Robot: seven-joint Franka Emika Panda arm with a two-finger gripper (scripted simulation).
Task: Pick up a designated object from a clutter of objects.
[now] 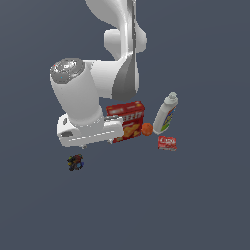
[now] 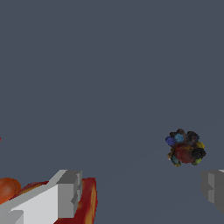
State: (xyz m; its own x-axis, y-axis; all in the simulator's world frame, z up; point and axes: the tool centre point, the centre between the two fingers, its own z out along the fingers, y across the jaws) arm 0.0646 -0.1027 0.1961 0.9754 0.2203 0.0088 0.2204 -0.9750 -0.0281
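**Op:** Count from my seat: one Cheez-It cracker box [image 1: 128, 120], one white bottle [image 1: 166, 114], one orange ball [image 1: 147, 129], one red packet [image 1: 167, 143], one small dark lumpy object [image 1: 75, 162]. Five items, one arm.

**Obs:** Where's the lumpy one?

**Op:** Alone on the grey floor [image 1: 195, 205], well apart from the other four, toward the exterior view's left. Box, ball and bottle stand in a tight row; the packet lies flat just beside the bottle's base.

**Obs:** Claw?

**Op:** Gripper [image 2: 142, 190] released, jaws spread wide, nothing between them. On the wrist view I see two grey fingers [image 2: 69, 192], and the lumpy object [image 2: 185, 148] sits beyond them, closer to the one at the frame edge, touching neither. From outside, the hand hangs above and just beside it.
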